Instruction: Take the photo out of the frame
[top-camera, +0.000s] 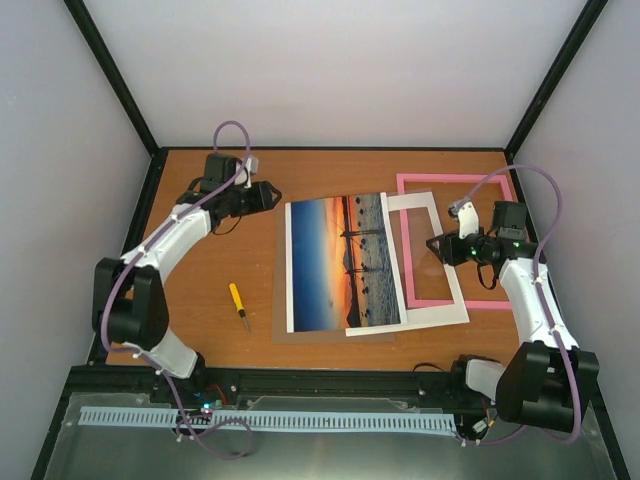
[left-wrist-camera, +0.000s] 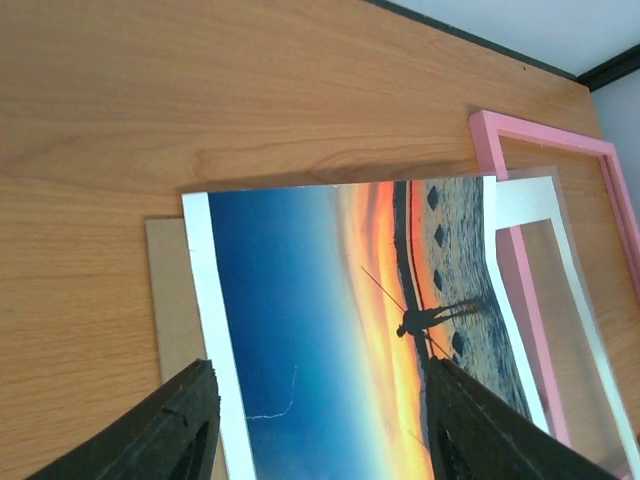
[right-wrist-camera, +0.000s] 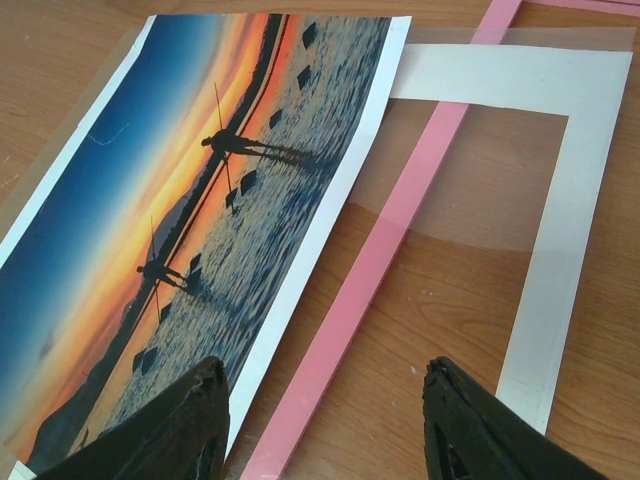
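Pink frame (top-camera: 455, 180) lies at the desk's (top-camera: 220, 200) right. We find the photo (top-camera: 340, 262) outside it, flat on the brown backing board (top-camera: 300, 338); removal appears complete. Accordingly the left fingers (left-wrist-camera: 180, 430) and right fingers (right-wrist-camera: 190, 420) stand apart, holding nothing.

Sunset photo (top-camera: 335, 262) flat, just left of pink frame (top-camera: 455, 180)

A yellow screwdriver (top-camera: 238, 305) lies on the wooden table (top-camera: 330, 170) — near the brown backing board (left-wrist-camera: 165, 290).
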